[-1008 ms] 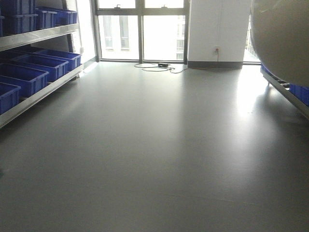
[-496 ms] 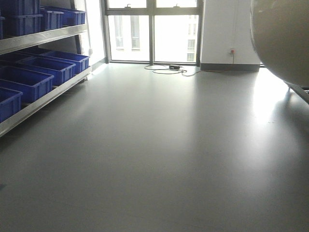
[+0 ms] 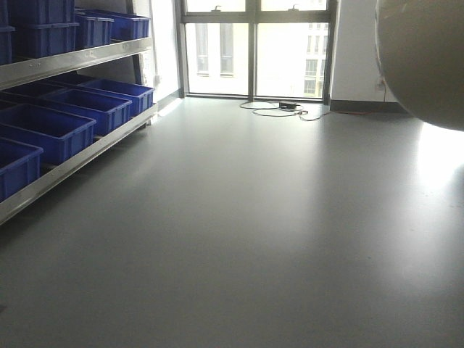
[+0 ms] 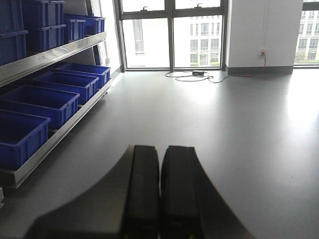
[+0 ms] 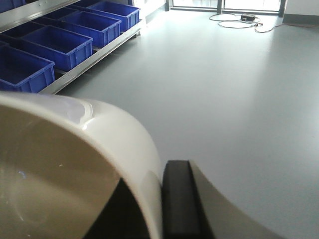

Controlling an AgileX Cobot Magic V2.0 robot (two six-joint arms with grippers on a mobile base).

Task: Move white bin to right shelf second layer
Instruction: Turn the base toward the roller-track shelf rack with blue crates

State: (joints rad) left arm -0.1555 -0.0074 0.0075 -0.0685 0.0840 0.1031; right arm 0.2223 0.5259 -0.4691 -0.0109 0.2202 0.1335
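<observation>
Right wrist view: right tool [image 5: 158, 184] clamps white bin [image 5: 99, 129] at its rim; left tool [image 4: 160, 157] pressed together.

My front camera sat low, facing across the floor [image 3: 275, 217] toward the far windows [image 3: 254, 51], with blue crates [image 3: 65, 130] on the left. The left wrist camera looked the same way over its closed left gripper [image 4: 160, 154]. The right wrist camera peered past the white bin [image 5: 99, 149] rim, very near, sharing the crates and the far cable [image 5: 247, 18].

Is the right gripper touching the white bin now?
Touching. In the right wrist view the right gripper straddles the rim of the white bin, one black finger flat against its wall.
</observation>
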